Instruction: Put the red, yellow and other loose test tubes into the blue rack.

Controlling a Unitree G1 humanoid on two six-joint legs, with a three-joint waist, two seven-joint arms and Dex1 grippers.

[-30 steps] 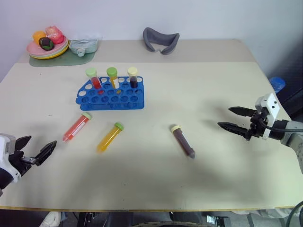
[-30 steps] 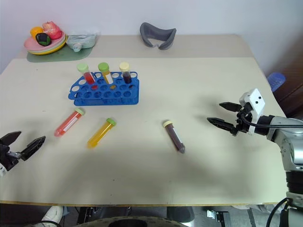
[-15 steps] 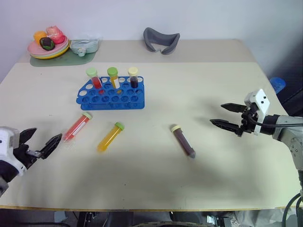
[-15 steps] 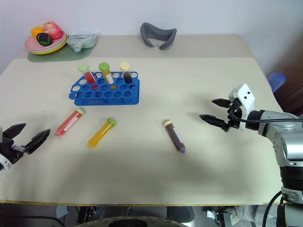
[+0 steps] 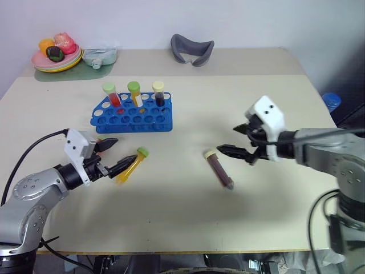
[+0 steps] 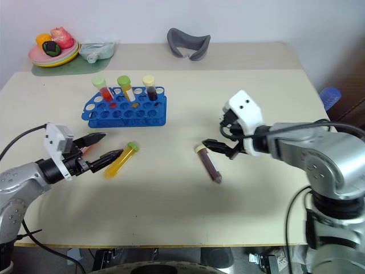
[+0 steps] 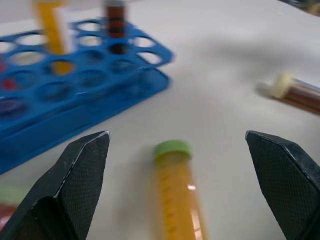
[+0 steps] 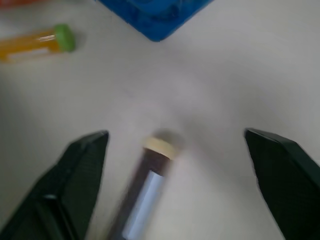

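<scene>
The blue rack (image 5: pixel 131 117) stands at the table's middle left with three capped tubes upright in its back row. The yellow loose tube (image 5: pixel 131 165) lies in front of it. My left gripper (image 5: pixel 125 151) is open, and the yellow tube's green cap (image 7: pixel 171 149) lies just ahead between its fingers (image 7: pixel 85 165). The red tube (image 6: pixel 85 149) is mostly hidden behind that gripper. The dark brown tube (image 5: pixel 219 169) lies at centre. My right gripper (image 5: pixel 227 139) hovers open over its cream cap (image 8: pixel 159 146), not touching it.
A plate of toy food (image 5: pixel 56 54) on a pale green mat (image 5: pixel 71 71) sits at the far left corner, with a pale pouch (image 5: pixel 100 55) beside it. A grey curved object (image 5: pixel 192 48) lies at the far edge. A blue object (image 5: pixel 332 101) stands beyond the table's right edge.
Both arms have swung inward. The left gripper moved right, up to the yellow tube, and now covers the red one. The right gripper moved left over the brown tube. Both stayed open.
</scene>
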